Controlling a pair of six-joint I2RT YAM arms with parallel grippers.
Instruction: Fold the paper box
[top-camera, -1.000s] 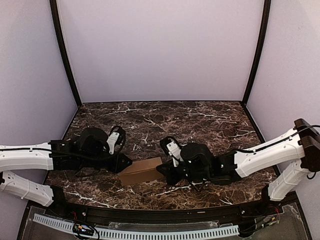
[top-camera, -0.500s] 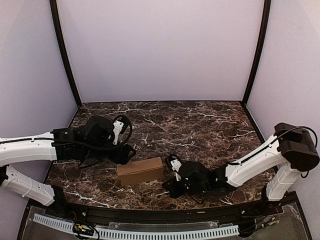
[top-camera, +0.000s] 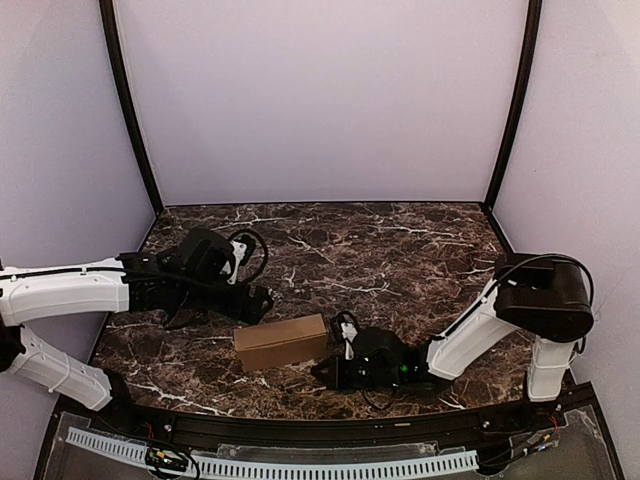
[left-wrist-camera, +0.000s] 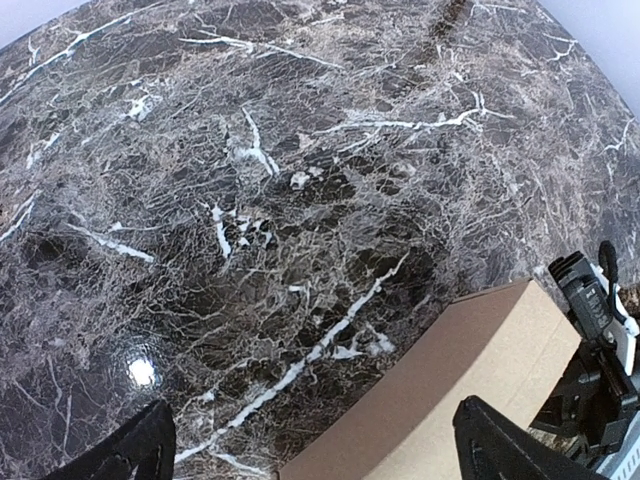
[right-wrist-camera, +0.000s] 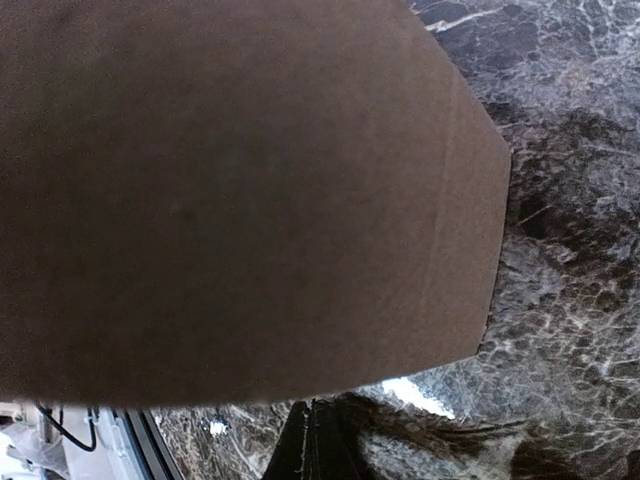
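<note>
**Box lies near the front edge, left pincer spread, right pincer shut**

In your top view the paper box (top-camera: 282, 342) lies flat on the desk (top-camera: 400, 250) as a closed, long brown carton. It sits toward 6 o'clock on the dark marble, a little left of centre. Its long side runs roughly from 9 to 3 o'clock, with the right end turned slightly toward the back wall.

Your left pincer (top-camera: 258, 300) is at about 11 o'clock from the box, near its far long edge, and no contact shows. In the left wrist view its fingers (left-wrist-camera: 130, 455) stand wide apart at the two lower corners. The box (left-wrist-camera: 470, 400) fills the lower right between them, and bare marble fills the rest.

Your right pincer (top-camera: 324, 371) sits low on the desk at about 4 o'clock from the box, tight against its right end. You cannot tell from above whether it touches the cardboard. The right wrist view is a little over half brown box (right-wrist-camera: 230, 190), very close and blurred, with one dark part showing under it at 6 o'clock. This pincer is pressed together.
</note>
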